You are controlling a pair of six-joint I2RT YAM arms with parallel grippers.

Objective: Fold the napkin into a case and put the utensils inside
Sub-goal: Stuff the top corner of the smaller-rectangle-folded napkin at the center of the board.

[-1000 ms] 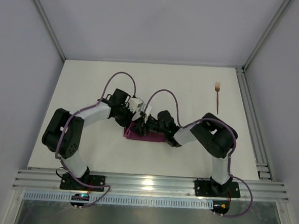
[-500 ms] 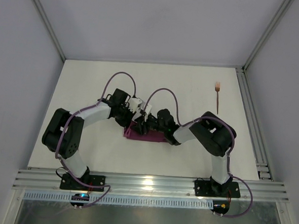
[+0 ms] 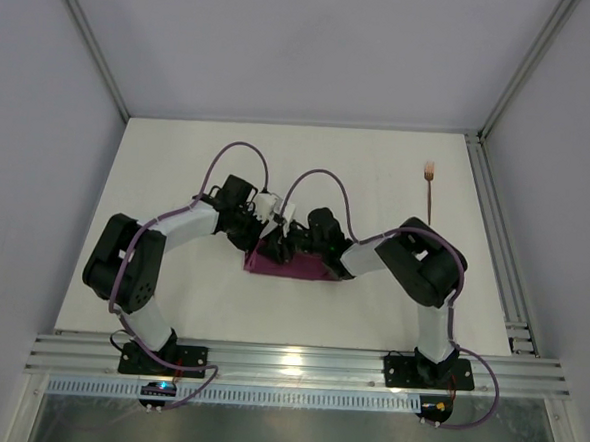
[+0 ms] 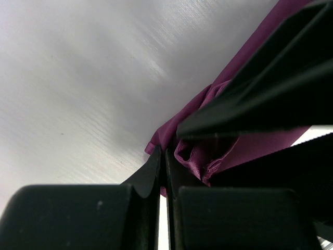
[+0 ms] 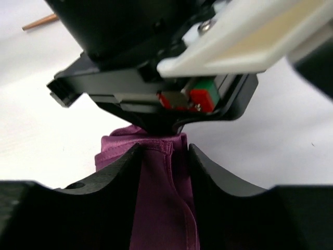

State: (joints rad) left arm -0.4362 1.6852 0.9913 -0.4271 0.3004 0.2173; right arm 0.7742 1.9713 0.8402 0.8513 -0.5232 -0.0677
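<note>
My left tool [image 4: 162,154] is pressed together at the case's [image 3: 290,269] crumpled corner; I cannot tell whether cloth is caught. The case lies mid-counter [image 3: 178,164], half hidden under both wrists. My right tool [image 5: 163,150] is spread astride its fold. The fork [image 3: 430,189] lies far right, blurry.

The napkin [image 5: 161,208] is soft, faintly sheeny cloth; the fork [image 3: 430,194] coppery metal; the table [image 4: 78,78] smooth, matt.
</note>
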